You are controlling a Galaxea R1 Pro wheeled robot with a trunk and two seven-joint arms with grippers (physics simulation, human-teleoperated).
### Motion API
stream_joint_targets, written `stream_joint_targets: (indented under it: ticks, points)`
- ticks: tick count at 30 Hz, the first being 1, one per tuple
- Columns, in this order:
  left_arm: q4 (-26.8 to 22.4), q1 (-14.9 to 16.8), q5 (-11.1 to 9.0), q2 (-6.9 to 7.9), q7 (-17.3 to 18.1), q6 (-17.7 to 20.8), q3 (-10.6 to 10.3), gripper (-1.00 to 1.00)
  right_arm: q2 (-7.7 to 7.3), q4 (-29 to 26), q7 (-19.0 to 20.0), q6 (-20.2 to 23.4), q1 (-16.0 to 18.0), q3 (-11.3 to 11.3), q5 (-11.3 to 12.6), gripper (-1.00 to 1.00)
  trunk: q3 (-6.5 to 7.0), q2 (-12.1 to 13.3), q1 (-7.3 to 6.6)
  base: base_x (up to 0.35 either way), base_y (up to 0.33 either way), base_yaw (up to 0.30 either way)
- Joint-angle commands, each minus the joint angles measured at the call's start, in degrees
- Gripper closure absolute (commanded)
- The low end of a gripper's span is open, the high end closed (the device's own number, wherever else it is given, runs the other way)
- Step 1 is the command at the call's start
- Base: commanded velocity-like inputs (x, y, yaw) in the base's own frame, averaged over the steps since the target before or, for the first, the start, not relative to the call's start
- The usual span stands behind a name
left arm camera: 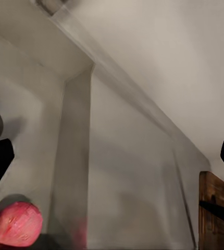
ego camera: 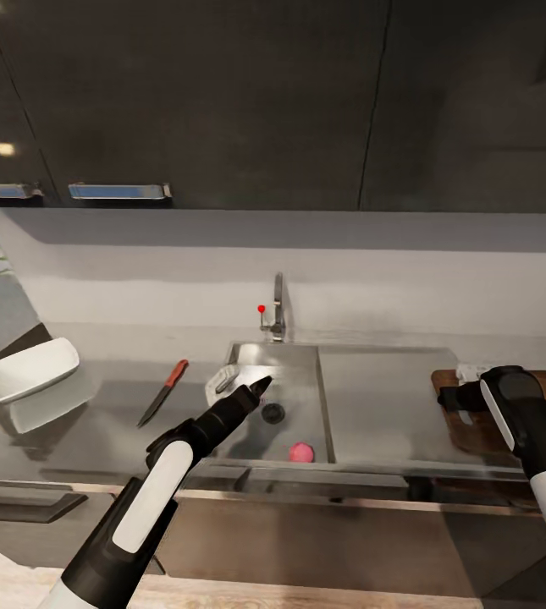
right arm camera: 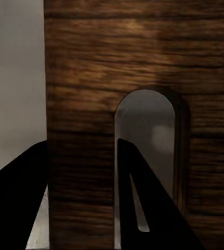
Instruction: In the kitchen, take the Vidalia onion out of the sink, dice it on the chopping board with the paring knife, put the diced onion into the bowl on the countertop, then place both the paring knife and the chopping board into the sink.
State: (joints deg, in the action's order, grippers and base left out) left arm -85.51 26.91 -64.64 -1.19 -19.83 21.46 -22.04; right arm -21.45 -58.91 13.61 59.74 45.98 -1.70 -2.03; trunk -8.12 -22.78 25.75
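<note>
Sink (ego camera: 322, 397): brushed steel grey, with a black round drain (ego camera: 273, 413) and a chrome tap (ego camera: 278, 306) carrying a red knob (ego camera: 261, 309). Vidalia onion (ego camera: 300, 452), inside the sink at its front edge: pinkish-red, faintly streaked. Paring knife (ego camera: 162, 392), left of the sink: red handle, dark blade. Bowl (ego camera: 31, 370), further left of the sink: plain white. Chopping board (ego camera: 486, 430), right of the sink: dark brown with horizontal wood grain. Countertop (ego camera: 112, 427): glossy reflective grey. Both arms: black casings with white panels. Wall cabinets (ego camera: 222, 101) above the sink: dark charcoal.
</note>
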Motion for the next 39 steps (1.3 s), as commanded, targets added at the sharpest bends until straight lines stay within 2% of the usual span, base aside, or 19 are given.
stream_joint_targets:
  ticks: [1, 11, 23, 39]
  points:
    - [-0.1, 0.0, -0.6, 0.02, -0.5, 0.1, 0.0, -1.00, 0.00, -0.1, 0.3, 0.3, 0.1, -0.1, -0.7, 1.00, -0.12, -0.1, 0.04, 0.000, 0.318, 0.000]
    - [-0.1, 0.0, -0.3, 0.00, -0.5, 0.0, 0.0, -1.00, 0.09, -0.1, 0.3, 0.3, 0.1, -0.1, -0.8, 1.00, -0.12, -0.1, 0.04, 0.008, 0.319, 0.000]
    - [-0.2, -0.1, 0.0, 0.58, -0.3, 0.0, 0.0, -1.00, 0.09, -0.3, 0.3, 0.3, 0.0, -0.1, -0.9, 1.00, -0.12, -0.1, 0.04, 0.175, 0.268, 0.000]
    - [-0.1, 0.0, -0.6, 0.67, -0.2, 1.1, 0.6, -1.00, 0.09, -1.0, 0.3, 0.3, -0.2, -0.1, -1.0, 1.00, -0.12, -0.1, 0.04, 0.062, 0.290, 0.000]
